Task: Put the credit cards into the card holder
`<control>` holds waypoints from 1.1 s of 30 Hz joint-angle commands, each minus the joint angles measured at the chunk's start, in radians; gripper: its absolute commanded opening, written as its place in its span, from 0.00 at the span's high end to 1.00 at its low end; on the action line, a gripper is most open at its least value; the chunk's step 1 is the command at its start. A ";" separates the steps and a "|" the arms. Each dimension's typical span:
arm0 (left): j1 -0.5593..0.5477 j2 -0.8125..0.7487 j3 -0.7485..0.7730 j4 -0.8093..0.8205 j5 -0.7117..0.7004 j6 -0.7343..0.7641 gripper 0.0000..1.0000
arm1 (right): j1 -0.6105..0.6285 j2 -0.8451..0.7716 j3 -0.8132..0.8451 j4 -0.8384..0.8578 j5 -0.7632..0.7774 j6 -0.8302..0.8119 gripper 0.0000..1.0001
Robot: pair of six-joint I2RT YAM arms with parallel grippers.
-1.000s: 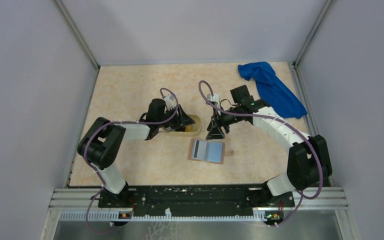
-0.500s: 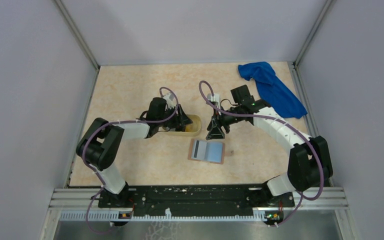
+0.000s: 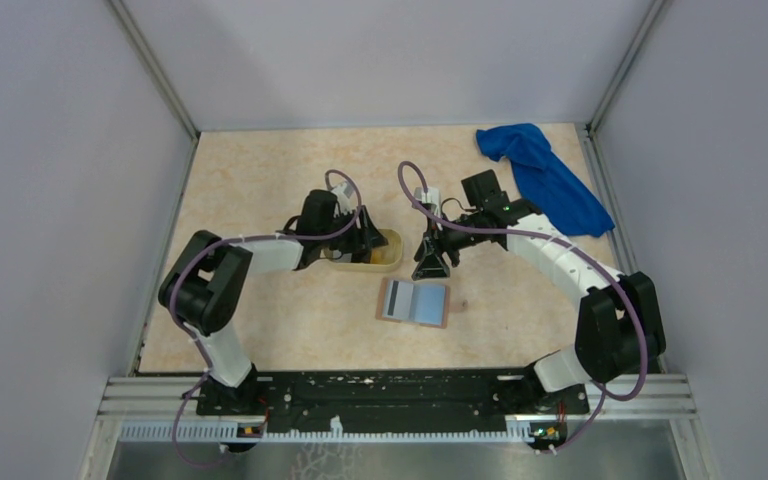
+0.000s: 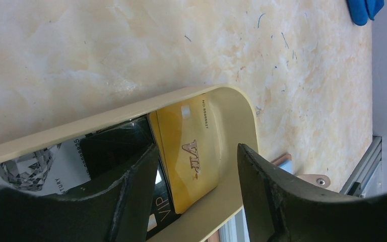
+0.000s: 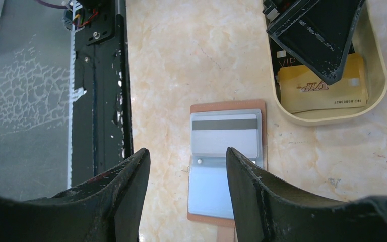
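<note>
The left arm [image 3: 260, 258] has nudged forward over the last second, its elbow shifting a touch, while the right arm [image 3: 550, 250] hasn't budged. The real news is at the left gripper [image 4: 195, 154]. Its jaws have been widening and now stand spread over the tray [image 4: 131, 107], one finger on either side of the gold card [image 4: 186, 126], pinching nothing. That looks like lining up for a pick, not a pick made. The gold card lies flat, overlapping a black card [image 4: 116, 143], with a white card [image 4: 45, 166] further along, all inside the tray. Most of the job looks to be still ahead.

The right gripper [image 5: 187, 156] hangs above the holder [image 5: 227, 107], jaws apart and empty. The holder lies open and flat on the table, just on the near side of the tray. One striped card [image 5: 225, 133] already sits in one half, and the other half looks bare.

Now the setting. Pale grey walls [image 3: 390, 60] box in three sides, and a marbled beige table [image 3: 260, 180] fills the floor of the cell. A black rail [image 3: 390, 395] carries both bases at the near edge. A blue cloth [image 3: 545, 180] lies crumpled in the far right corner, well apart from the work.
</note>
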 commanded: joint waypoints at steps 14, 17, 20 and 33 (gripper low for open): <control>-0.001 0.042 0.005 0.133 0.163 -0.087 0.36 | -0.011 -0.047 0.043 0.010 -0.016 -0.021 0.43; -0.001 0.044 -0.001 0.168 0.189 -0.112 0.37 | -0.010 -0.048 0.043 0.007 -0.016 -0.023 0.43; -0.001 0.045 -0.005 0.180 0.199 -0.117 0.37 | -0.011 -0.051 0.044 0.008 -0.016 -0.023 0.43; -0.001 0.061 -0.033 0.270 0.287 -0.167 0.46 | -0.011 -0.055 0.045 0.006 -0.017 -0.023 0.43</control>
